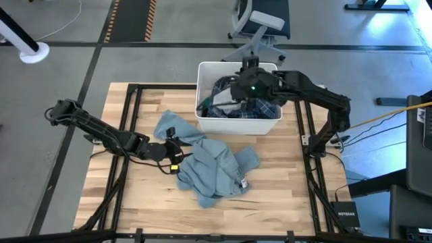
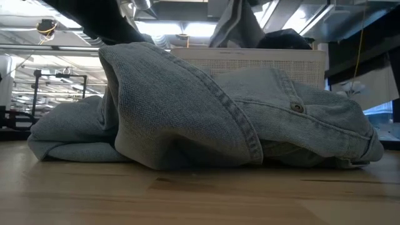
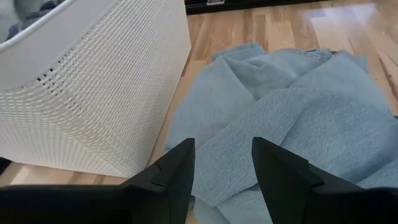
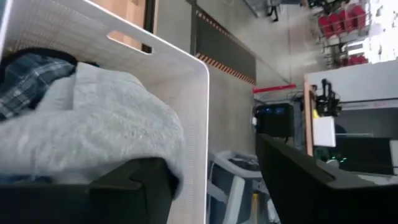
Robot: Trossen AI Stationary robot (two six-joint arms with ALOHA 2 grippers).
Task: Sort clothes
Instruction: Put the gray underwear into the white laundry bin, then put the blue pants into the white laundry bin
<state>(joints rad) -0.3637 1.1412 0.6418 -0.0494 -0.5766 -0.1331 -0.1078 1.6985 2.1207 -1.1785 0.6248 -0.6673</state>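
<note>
A light blue-grey garment [image 1: 214, 167] lies crumpled on the wooden table, in front of the white bin [image 1: 270, 125]. My left gripper [image 1: 174, 150] stands open at this garment's left edge, and the cloth [image 3: 292, 118] spreads out beyond its fingers [image 3: 222, 146]. The bin holds more clothes: a blue-and-white plaid piece [image 4: 28, 78], a grey fleecy one [image 4: 106, 124] and something dark. My right gripper [image 1: 245, 69] is open above the bin's far part, with the grey piece beside one finger [image 4: 214, 155]. In the low view, grey cloth [image 2: 236, 28] rises above the bin's rim. My left gripper's open fingers [image 3: 177, 177] slant down over the light blue-grey garment's left edge; I cannot tell whether they touch it. My right gripper's one finger [image 4: 134, 186] stands against the grey fleecy piece's edge [image 4: 177, 165]; whether they touch cannot be told.
The bin stands at the table's far edge, right of the middle. Bare wood [image 1: 290, 196] lies to the right of and in front of the garment. An office chair [image 1: 260, 20] stands on the floor behind the bin.
</note>
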